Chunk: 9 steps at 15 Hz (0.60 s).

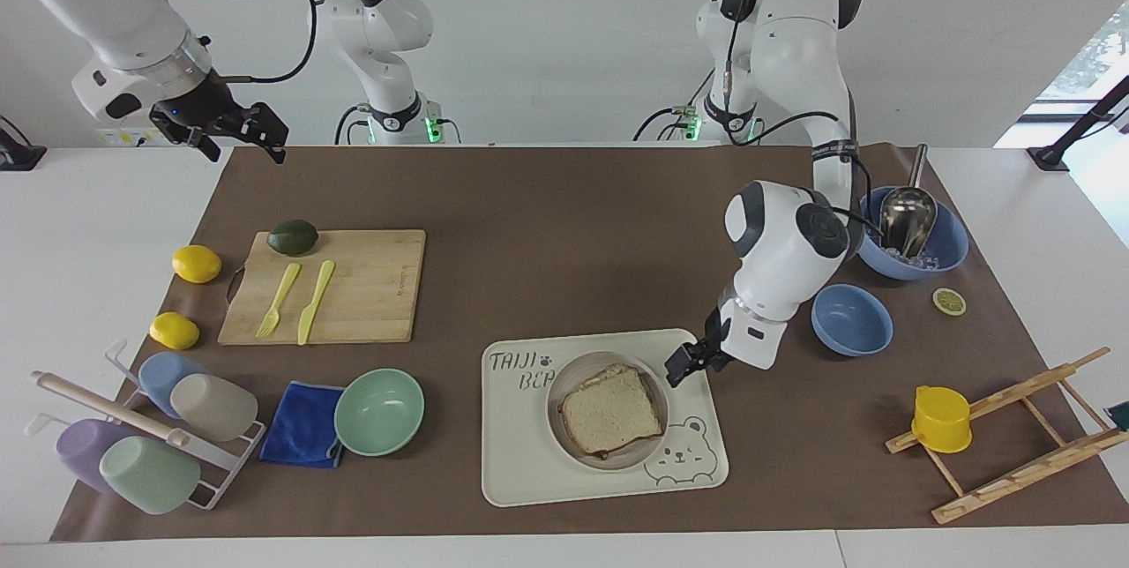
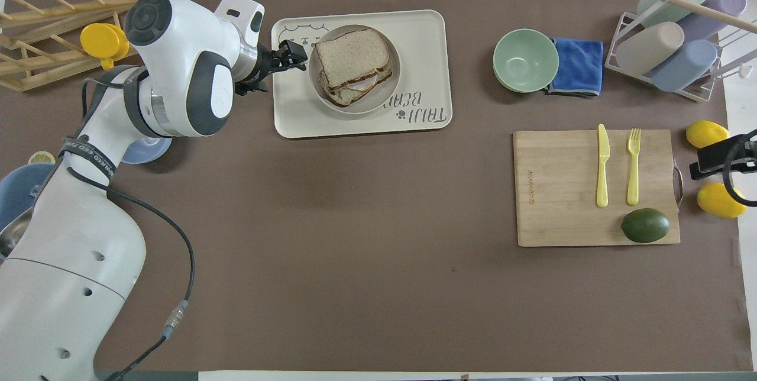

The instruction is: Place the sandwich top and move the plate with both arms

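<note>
Two bread slices sit stacked: sandwich top point(image 1: 612, 412) rests on the plate point(image 1: 558, 427) in the bear tray point(image 1: 520, 471). Left end effector point(image 1: 684, 364), empty and beside the plate, is backing away from it; right end effector point(image 1: 236, 129), seemingly open, waits over the desk's edge.

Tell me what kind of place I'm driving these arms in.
Most likely a lab bench staged as a kitchen: two bench-mounted arms by a bare white wall, a brown mat covering a white table, and props such as a sandwich top on a plate, a cutting board and a cup rack.
</note>
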{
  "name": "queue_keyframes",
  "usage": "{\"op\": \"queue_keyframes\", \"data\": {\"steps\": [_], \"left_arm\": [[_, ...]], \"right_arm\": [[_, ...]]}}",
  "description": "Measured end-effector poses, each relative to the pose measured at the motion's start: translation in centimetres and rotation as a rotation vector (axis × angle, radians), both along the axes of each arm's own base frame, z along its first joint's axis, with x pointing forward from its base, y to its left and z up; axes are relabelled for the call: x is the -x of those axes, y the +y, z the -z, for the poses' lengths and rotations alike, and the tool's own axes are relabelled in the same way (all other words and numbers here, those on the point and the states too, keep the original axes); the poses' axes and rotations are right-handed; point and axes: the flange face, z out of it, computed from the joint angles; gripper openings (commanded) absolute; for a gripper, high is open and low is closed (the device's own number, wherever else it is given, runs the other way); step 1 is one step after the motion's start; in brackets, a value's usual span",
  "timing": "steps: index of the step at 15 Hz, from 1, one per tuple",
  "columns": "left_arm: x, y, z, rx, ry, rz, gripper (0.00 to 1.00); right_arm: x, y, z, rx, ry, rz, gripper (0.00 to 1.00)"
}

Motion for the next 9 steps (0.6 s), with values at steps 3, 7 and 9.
{"op": "queue_keyframes", "data": {"steps": [3, 7, 9], "left_arm": [[-0.2, 4.2, -4.5, -0.027, -0.013, -0.040, 1.00], [0.8, 8.6, -9.3, -0.118, -0.009, -0.032, 1.00], [1.7, 9.6, -11.3, -0.157, 0.003, -0.008, 1.00]], "right_arm": [[0.0, 0.0, 0.0, 0.000, 0.000, 0.000, 1.00], [0.0, 0.0, 0.0, 0.000, 0.000, 0.000, 1.00], [0.0, 0.0, 0.0, 0.000, 0.000, 0.000, 1.00]]}}
